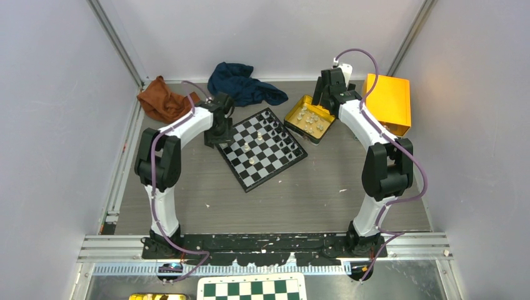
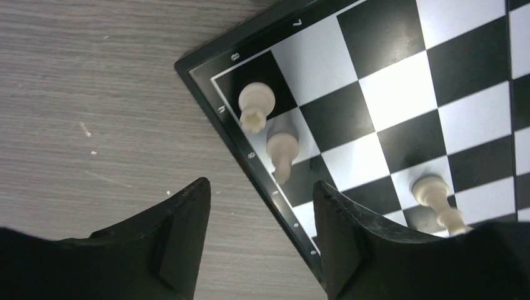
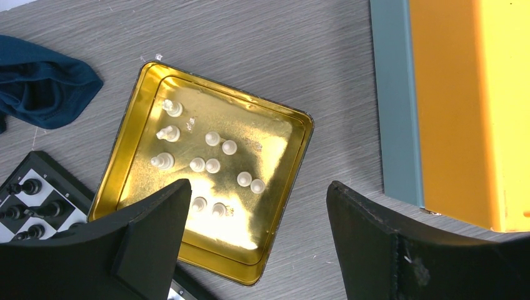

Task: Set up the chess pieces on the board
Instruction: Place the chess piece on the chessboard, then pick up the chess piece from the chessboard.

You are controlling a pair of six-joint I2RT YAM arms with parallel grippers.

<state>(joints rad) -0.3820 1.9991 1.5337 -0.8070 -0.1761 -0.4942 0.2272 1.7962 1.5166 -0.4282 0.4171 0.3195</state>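
tin [image 3: 281,187]: glossy gold metal | board [image 2: 400,94]: smooth, glossy | table [image 2: 94,75]: matt grey woodgrain | chess pieces [image 2: 256,103]: smooth plastic

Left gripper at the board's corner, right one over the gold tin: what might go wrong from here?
1. The left gripper, open, straddles the rim of the board, close to two white corner pieces. A sideways exit may topple them or nudge the board.
2. The right gripper hangs open above the tin, where the loose white pieces sit close together. Its broad fingers may catch two or scatter neighbours.
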